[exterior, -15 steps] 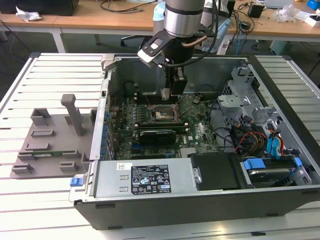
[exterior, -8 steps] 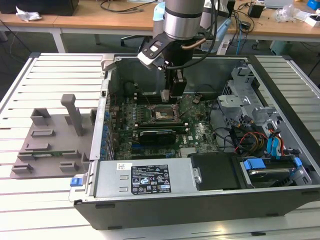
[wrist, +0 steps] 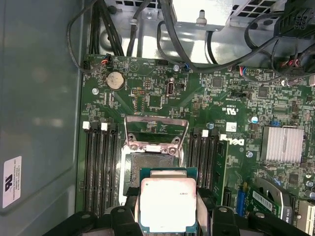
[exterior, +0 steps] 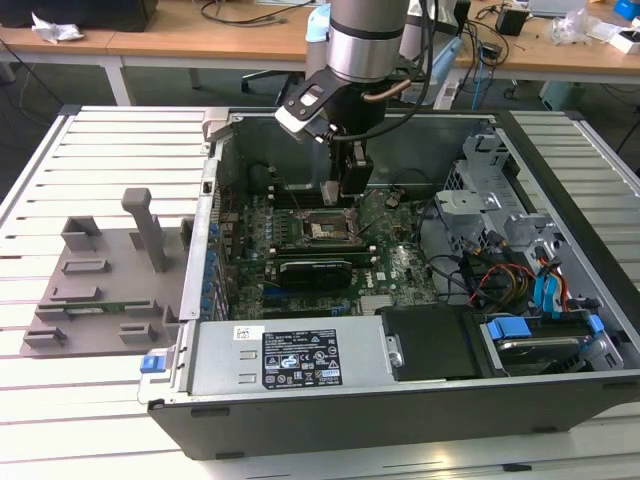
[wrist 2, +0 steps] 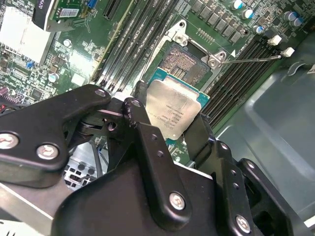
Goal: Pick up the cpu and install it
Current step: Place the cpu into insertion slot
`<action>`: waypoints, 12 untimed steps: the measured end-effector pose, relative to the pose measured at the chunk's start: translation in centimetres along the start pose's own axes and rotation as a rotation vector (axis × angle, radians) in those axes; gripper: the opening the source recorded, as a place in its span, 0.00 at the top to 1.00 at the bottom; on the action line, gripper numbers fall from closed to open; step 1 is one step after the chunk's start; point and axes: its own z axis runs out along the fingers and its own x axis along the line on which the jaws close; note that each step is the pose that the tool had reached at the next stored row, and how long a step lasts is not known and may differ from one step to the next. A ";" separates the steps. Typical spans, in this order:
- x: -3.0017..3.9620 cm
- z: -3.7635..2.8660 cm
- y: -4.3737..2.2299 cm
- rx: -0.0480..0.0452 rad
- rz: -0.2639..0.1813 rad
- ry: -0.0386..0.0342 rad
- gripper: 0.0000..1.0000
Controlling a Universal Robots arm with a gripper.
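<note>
The cpu [wrist 2: 174, 105] is a flat square chip with a silvery top and a green rim, also seen in the first wrist view as cpu [wrist: 169, 201]. My gripper [wrist 2: 170, 123] is shut on it, one black finger [wrist 2: 140, 115] on each of two opposite edges. The chip hangs just over the near edge of the open socket [wrist: 153, 164], whose metal bracket [wrist: 156, 132] is swung up. In the exterior view the gripper [exterior: 345, 192] reaches down into the open computer case [exterior: 560, 180], above the socket [exterior: 325, 230] on the green motherboard.
Memory slots [wrist: 101, 167] flank the socket on both sides. A long black expansion card [exterior: 315, 270] lies just in front of the socket. Drive cages and coloured cables [exterior: 520, 275] fill the exterior view's right. A grey fixture plate [exterior: 100, 290] sits on the table outside the case.
</note>
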 end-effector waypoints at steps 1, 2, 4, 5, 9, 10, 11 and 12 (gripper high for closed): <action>0.00 0.02 0.00 0.0000 0.000 -0.0001 0.45; 0.00 0.05 0.00 0.0000 0.000 -0.0002 0.45; 0.01 0.12 0.01 0.0001 0.000 -0.0005 0.45; 0.02 0.18 0.01 0.0000 0.000 -0.0004 0.45; 0.04 0.52 0.01 0.0000 0.000 -0.0007 0.45; 0.07 0.61 0.01 0.0002 0.000 -0.0017 0.45; 0.12 0.69 0.01 0.0003 0.000 -0.0024 0.45; 0.17 0.77 0.01 0.0003 0.000 -0.0028 0.45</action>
